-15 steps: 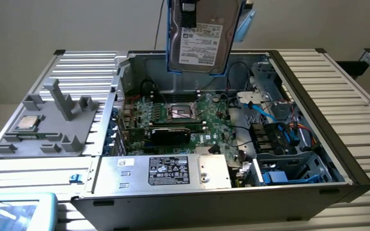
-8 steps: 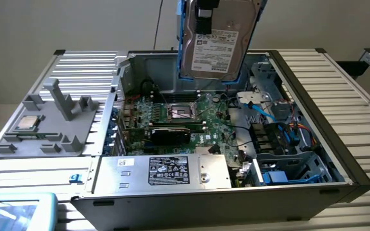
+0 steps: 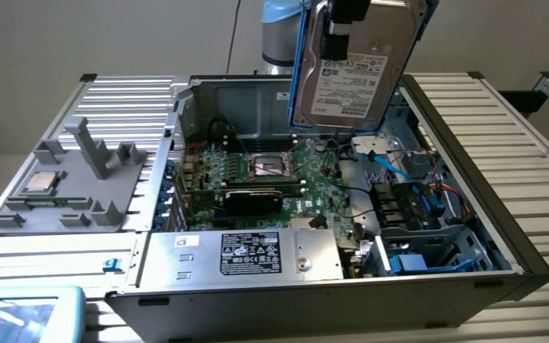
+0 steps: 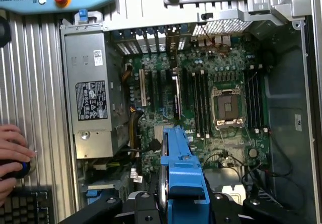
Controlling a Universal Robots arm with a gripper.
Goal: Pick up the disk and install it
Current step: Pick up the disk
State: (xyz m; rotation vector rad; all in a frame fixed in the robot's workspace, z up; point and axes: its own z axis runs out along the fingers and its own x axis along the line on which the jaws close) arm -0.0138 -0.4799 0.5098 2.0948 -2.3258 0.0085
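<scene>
Disk (image 3: pixel 351 86) is held on edge, clamped in the gripper (image 3: pixel 334 41), aloft over the open computer case (image 3: pixel 451 121), above the motherboard (image 3: pixel 284 171). Risk noted: the blue cables (image 3: pixel 389 168) beside the drive bay (image 3: pixel 427 250) could be snagged if lowered there. A tilted carrier could be jammed against the bay walls.

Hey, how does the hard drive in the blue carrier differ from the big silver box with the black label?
The disk hangs nearly upright above the computer case, clamped in the gripper; the power supply box lies flat inside it. The disk's label is white, the box's black. The disk has a blue frame; the box has none. Both are silver-grey metal rectangles.
</scene>
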